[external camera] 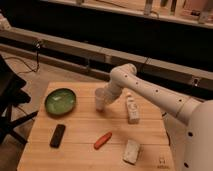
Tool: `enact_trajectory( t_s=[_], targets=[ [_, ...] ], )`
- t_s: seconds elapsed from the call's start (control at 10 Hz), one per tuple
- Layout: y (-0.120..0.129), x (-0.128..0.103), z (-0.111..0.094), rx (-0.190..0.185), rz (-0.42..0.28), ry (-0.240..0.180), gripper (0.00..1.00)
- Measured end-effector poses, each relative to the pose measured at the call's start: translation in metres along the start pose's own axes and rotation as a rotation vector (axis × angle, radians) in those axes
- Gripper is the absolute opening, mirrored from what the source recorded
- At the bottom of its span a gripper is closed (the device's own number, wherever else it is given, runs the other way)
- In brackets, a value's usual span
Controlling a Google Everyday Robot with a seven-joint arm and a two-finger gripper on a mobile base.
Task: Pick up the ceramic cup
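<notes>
Jaws' state cannot tell; gripper at smooth white tapered ceramic cup (100, 99), three o'clock of round glossy green plate (60, 101) on wood-slat table (85, 155).

White tubular arm (150, 92), rounded joints, small dark dots; gripper (103, 102) white.

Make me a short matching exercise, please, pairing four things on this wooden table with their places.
Things:
1. green plate
2. ceramic cup
3. orange object
4. black object

Places:
A. in front of the cup, centre
B. at the gripper, mid-table
C. back left
D. front left, below the plate

Pairs: 1-C, 2-B, 3-A, 4-D
</notes>
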Motion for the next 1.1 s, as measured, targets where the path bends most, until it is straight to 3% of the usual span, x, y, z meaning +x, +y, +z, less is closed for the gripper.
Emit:
enact_trajectory(
  t_s=[0.3,1.1],
  targets=[
    [-0.005,0.006,-0.031,0.017,0.006,0.010,0.03],
    [-0.019,0.000,-0.058,0.041,-0.015,0.027,0.03]
  ],
)
